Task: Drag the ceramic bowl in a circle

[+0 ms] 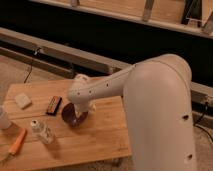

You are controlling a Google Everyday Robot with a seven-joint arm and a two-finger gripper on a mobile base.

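The room is dim, with a dark wall behind, crossed by a long pale rail that slopes down to the right, and a strip of light wood panelling along the top. A thin cable hangs from the rail on the left, down toward the carpeted floor.

The robot's arm is by far the biggest thing in view. Its thick white body fills the right side, and a slimmer white link runs from it leftward and down over the desk. The wooden desk lies beneath, its slatted top lit warm brown, with its right part hidden behind the arm.

The arm ends in a rounded wrist, and below that the gripper points down into the ceramic bowl. The wrist covers its tips, so I cannot tell whether it is spread, closed or clamped on the rim. The bowl is dark maroon and sits upright near the middle of the desk. Its right half is under the gripper and its left rim is in plain sight.

Just left of the bowl lies a flat black rectangular object. Further left, near the desk's far corner, is a pale square block. A small clear bottle stands in front of the bowl, to its left and apart from it. A white cup is cut off by the left edge. An orange stick-shaped thing lies slantwise at the near left corner.
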